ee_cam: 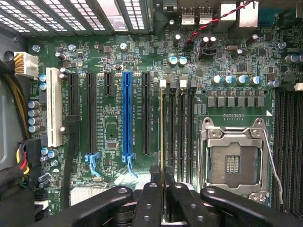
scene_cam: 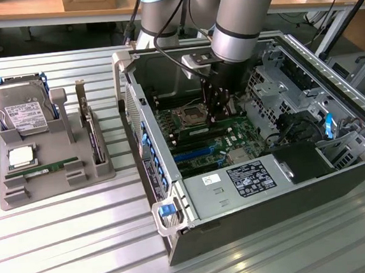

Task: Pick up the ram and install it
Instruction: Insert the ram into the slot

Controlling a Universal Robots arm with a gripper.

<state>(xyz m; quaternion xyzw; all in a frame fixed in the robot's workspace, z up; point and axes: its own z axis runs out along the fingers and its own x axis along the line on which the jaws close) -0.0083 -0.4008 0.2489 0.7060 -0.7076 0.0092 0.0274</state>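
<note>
The hand (ee_cam: 163,189), at the wrist view's 6 o'clock, pinches the ram (ee_cam: 162,127) edge-on over a motherboard slot; light, rigid, fragile, best gripped by its long edges.

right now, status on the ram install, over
Gripper down inside the open computer case, jaws shut on the thin green ram stick. Stick standing edge-on in a black memory slot beside the empty CPU socket. Nothing in the way.
</note>
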